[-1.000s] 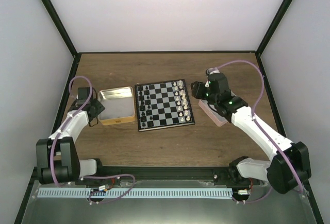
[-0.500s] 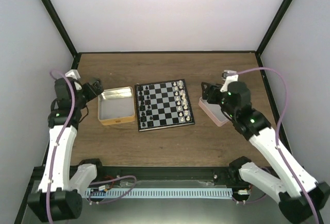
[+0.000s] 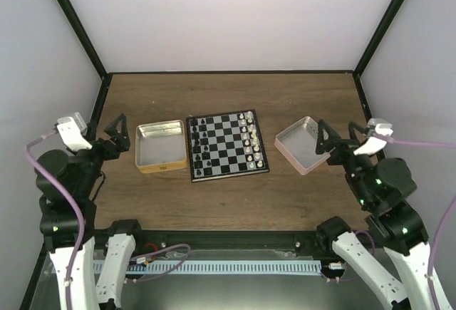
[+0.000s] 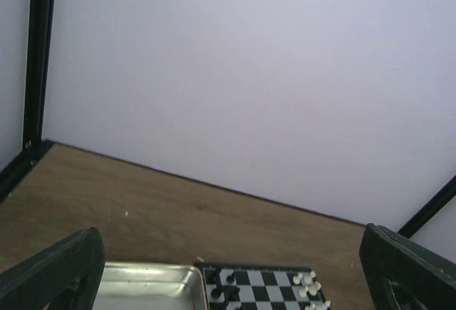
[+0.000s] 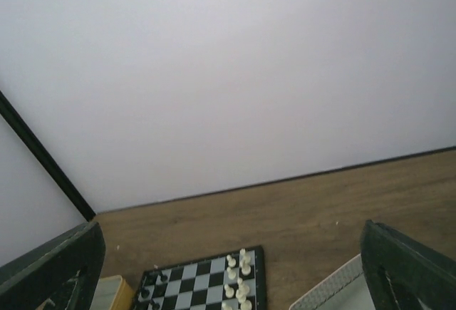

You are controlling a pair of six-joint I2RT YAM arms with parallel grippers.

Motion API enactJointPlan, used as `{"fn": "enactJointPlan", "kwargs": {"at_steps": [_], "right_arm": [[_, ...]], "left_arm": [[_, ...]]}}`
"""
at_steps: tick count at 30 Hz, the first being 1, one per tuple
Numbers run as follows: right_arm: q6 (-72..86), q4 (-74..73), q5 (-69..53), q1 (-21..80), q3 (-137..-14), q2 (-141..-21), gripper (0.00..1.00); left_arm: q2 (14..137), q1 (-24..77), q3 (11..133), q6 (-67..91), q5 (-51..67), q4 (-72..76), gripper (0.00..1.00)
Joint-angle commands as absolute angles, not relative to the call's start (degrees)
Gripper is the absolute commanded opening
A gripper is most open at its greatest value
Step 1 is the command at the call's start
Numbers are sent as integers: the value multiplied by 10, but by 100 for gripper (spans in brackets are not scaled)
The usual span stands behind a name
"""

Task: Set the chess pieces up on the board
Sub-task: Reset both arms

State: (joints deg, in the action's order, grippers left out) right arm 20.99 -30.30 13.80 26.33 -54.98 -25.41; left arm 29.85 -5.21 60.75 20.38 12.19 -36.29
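Wood tbl (image 3: 235,89), 1 board (image 3: 228,146), 2 trays (image 3: 162,167) (image 3: 288,152), both end effectors (image 3: 114,139) (image 3: 333,142) wide open, empty

The left gripper (image 3: 120,133) and right gripper (image 3: 324,139) have pulled back, seemingly wider.

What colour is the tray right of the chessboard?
The tray is pink; top view shows it best.

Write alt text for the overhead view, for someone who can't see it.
A chessboard sits mid-table, black pieces along its left edge, white pieces along its right. A tan tray lies left of it, a pink tray right. The left arm and right arm flank them, jaws open.
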Motion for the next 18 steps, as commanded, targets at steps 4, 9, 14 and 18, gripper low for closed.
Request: {"fn": "enactJointPlan", "kwargs": {"at_steps": [4,9,14,18], "right_arm": [[180,-326,207,260,-581,-195,100],[173,-320,236,260,-587,-169,100],[191,-319,236,260,-592,-157,100],[207,-325,238,260,-587,-153,100]], "left_arm": [[273,-52,665,183,101,-398,100],[254,-53,694,170,89,-406,100],[253,-50,698,162,76,-410,100],[254,-42,698,157,66,-415,100]]}}
